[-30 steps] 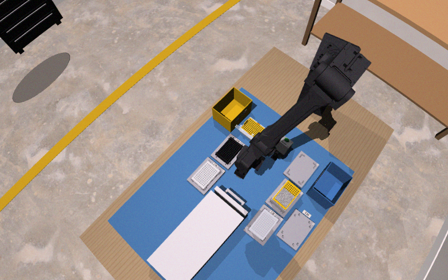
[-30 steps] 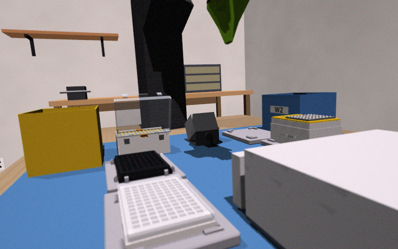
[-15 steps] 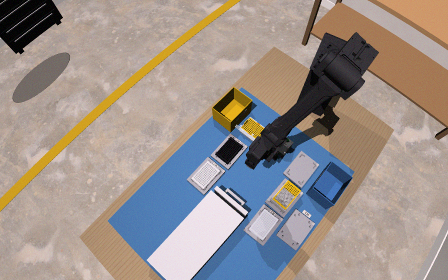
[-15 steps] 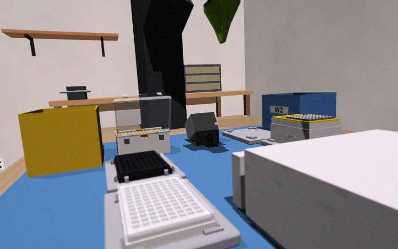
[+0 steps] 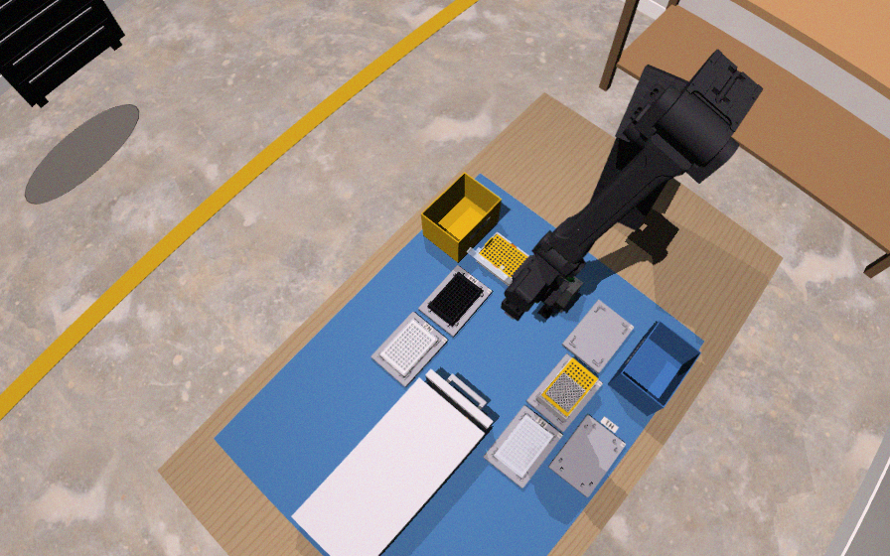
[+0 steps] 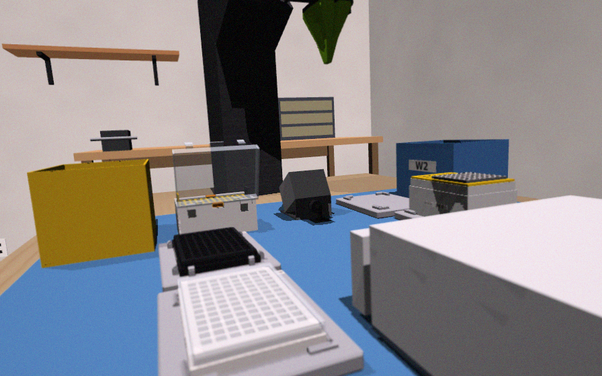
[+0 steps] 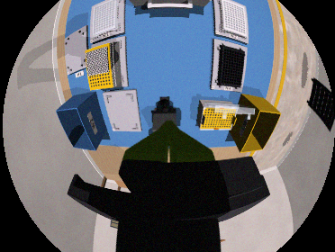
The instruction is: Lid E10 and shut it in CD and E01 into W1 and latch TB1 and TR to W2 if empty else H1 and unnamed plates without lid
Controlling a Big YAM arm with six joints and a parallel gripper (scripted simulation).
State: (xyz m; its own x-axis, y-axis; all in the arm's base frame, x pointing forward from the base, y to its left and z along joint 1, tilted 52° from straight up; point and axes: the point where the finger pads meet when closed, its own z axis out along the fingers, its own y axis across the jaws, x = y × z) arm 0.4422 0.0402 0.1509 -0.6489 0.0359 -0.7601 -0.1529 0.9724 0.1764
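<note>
The black arm [image 5: 630, 177] reaches out and down from its base, wrist bent low, the gripper [image 5: 524, 308] apparently pointing downward, green fingers [image 6: 326, 31] pressed together, holding nothing.

Lab bench, assay plates [image 5: 409, 346], tip box [image 5: 501, 255]

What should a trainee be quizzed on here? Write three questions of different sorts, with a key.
1. True or false: the tip box lid stands open.
2. The black plate sits: A) in the yellow bin; B) on its nest next to the white plate; C) between the fingers.
3. Fill in: the gripper is ___ and holds nothing.

Key: 1 true; 2 B; 3 shut.
</note>
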